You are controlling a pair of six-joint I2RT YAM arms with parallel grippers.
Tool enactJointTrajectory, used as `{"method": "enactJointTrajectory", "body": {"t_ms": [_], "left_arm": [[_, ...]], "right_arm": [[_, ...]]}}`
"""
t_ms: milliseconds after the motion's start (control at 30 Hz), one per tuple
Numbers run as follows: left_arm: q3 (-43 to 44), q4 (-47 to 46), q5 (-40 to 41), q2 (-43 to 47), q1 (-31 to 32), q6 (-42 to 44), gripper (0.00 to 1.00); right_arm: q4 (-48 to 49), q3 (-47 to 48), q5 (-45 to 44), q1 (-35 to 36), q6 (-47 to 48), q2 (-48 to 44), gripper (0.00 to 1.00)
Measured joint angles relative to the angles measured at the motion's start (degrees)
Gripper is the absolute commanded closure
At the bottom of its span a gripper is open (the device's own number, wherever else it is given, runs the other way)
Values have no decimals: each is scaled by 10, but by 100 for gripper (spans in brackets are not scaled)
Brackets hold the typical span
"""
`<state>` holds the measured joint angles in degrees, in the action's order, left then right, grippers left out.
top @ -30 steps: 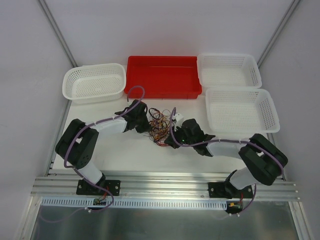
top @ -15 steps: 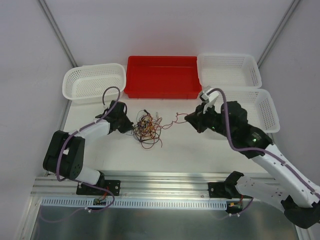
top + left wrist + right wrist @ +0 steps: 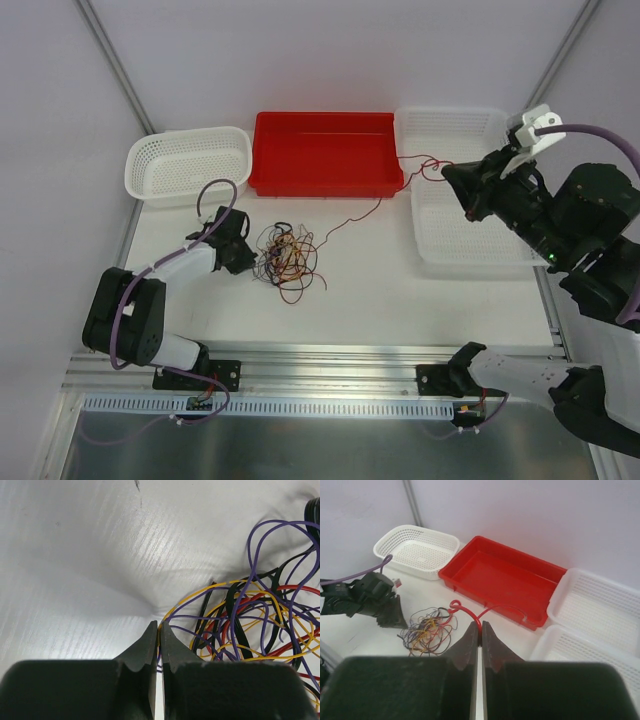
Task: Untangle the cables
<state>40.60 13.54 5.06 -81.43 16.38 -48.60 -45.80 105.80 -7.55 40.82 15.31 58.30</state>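
The tangle of thin cables (image 3: 285, 256), red, black, purple and yellow, lies on the white table left of centre. My left gripper (image 3: 243, 257) is low at the tangle's left edge, shut on yellow and purple strands (image 3: 161, 630). My right gripper (image 3: 452, 176) is raised over the near right basket and shut on a red cable (image 3: 352, 214). That cable stretches from the jaws past the red bin's corner down into the tangle. In the right wrist view the red cable (image 3: 465, 612) curls out from the fingertips, with the tangle (image 3: 427, 630) below.
A red bin (image 3: 325, 178) stands at the back centre, with a white basket (image 3: 188, 165) to its left. Two white baskets (image 3: 458, 140) (image 3: 482, 250) stand at the right. A metal rail (image 3: 330, 370) runs along the near edge.
My right gripper has risen and swung right and back from the tangle, drawing the red cable out, still slack. My left gripper has shifted left, and the tangle has moved left with it.
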Motion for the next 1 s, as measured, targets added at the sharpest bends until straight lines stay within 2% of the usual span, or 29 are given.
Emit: {"method": "enactJointTrajectory", "body": {"t_ms": [100,267,433,567,667,700,800,833,933,1000], "left_arm": [[0,10,1,9,0,11,99],[0,37,10,64,0,37,89],[0,70,41,128,0,66,84],[1,99,63,163,-3,92,80],[2,116,71,183,-4,111,64],[4,121,68,189,-4,117,50],[16,128,38,205,-3,126,29],[23,128,23,209,1,130,18],[52,112,-8,212,44,138,6],[71,92,-26,207,90,141,4]], "right_arm": [[-9,32,-33,-5,16,16,99],[-12,36,-77,-48,36,36,99],[-12,40,-77,-141,33,65,99],[-12,64,-51,-243,15,86,99],[-10,91,4,-309,-15,98,99],[-5,98,27,-320,-27,99,99],[22,103,103,-325,-59,96,99],[31,103,126,-325,-69,96,99],[50,103,174,-325,-90,95,99],[57,102,201,-325,-100,96,99]]}}
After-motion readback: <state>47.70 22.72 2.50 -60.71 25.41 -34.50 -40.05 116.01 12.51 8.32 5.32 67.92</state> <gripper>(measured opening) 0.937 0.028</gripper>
